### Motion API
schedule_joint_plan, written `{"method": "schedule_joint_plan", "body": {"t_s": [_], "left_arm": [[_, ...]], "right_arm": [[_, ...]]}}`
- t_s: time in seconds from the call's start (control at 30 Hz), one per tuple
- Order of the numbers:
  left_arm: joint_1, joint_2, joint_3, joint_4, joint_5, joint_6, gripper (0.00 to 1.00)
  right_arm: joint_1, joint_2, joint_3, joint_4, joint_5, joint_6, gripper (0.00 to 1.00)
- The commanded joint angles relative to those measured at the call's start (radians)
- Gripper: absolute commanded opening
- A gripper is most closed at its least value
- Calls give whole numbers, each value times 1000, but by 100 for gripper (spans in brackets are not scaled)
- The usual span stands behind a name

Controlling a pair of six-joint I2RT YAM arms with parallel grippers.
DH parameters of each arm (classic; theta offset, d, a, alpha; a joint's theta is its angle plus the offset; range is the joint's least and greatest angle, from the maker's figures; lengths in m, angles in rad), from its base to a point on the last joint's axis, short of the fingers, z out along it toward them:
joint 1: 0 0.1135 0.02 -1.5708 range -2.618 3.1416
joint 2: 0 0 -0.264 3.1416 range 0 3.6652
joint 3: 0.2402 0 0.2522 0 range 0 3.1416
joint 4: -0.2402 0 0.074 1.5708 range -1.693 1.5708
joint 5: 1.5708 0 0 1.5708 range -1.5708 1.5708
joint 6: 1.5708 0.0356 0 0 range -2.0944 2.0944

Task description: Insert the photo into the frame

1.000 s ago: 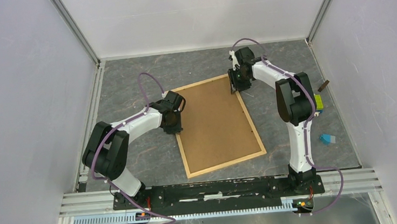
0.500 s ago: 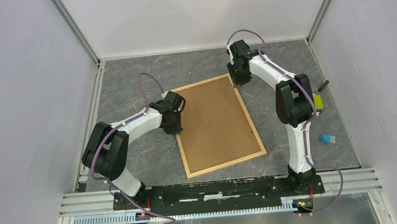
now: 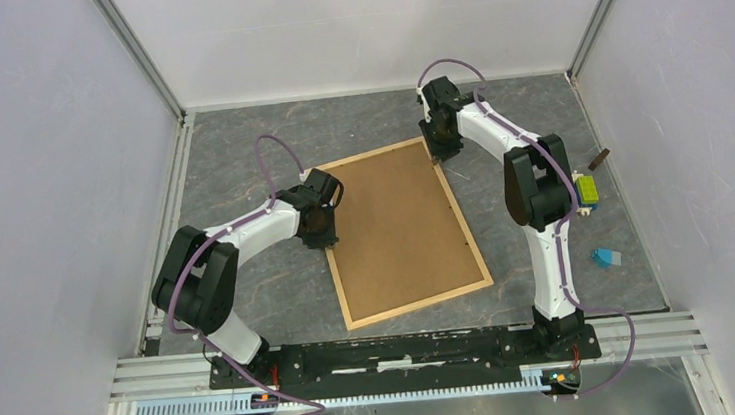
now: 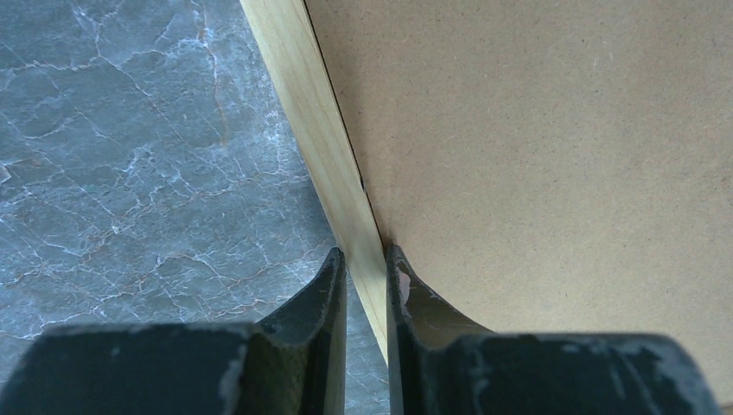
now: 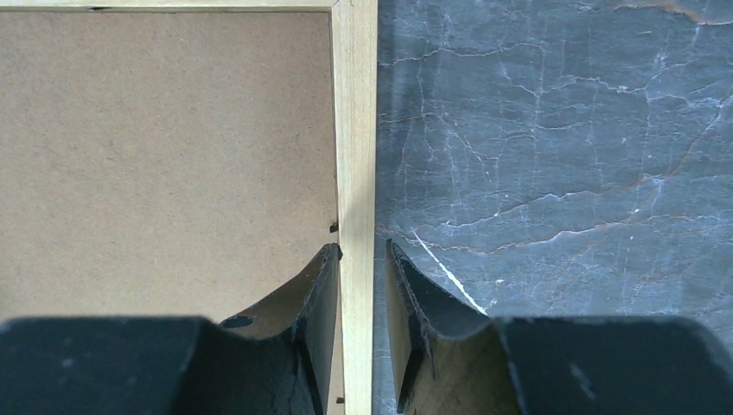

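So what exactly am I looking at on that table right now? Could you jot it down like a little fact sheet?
frame: thin light wood, lying flat on the grey table
backing board: plain brown, fills the frame's opening, facing up
photo: not visible in any view
left gripper: closed on the frame's left rail
right gripper: jaws astride the right rail near the far corner, slim gap on the table side
off to the right: yellow-green block and small blue item, apart from the frame
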Motion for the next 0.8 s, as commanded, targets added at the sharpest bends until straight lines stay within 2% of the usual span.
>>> {"method": "schedule_joint_plan", "body": {"t_s": [0.0, 0.13, 0.57, 0.77], "left_arm": [[-19, 46, -42, 14, 19, 69, 2], [-20, 45, -43, 14, 19, 69, 2], [-21, 46, -43, 17, 25, 68, 2], [-22, 46, -42, 17, 23, 68, 2]], "right_arm": [[2, 11, -4, 15, -8, -5, 31], [2, 15, -17, 21, -6, -4, 28], [4, 41, -14, 27, -16, -1, 30], [5, 55, -12, 29, 26, 3, 29]]}}
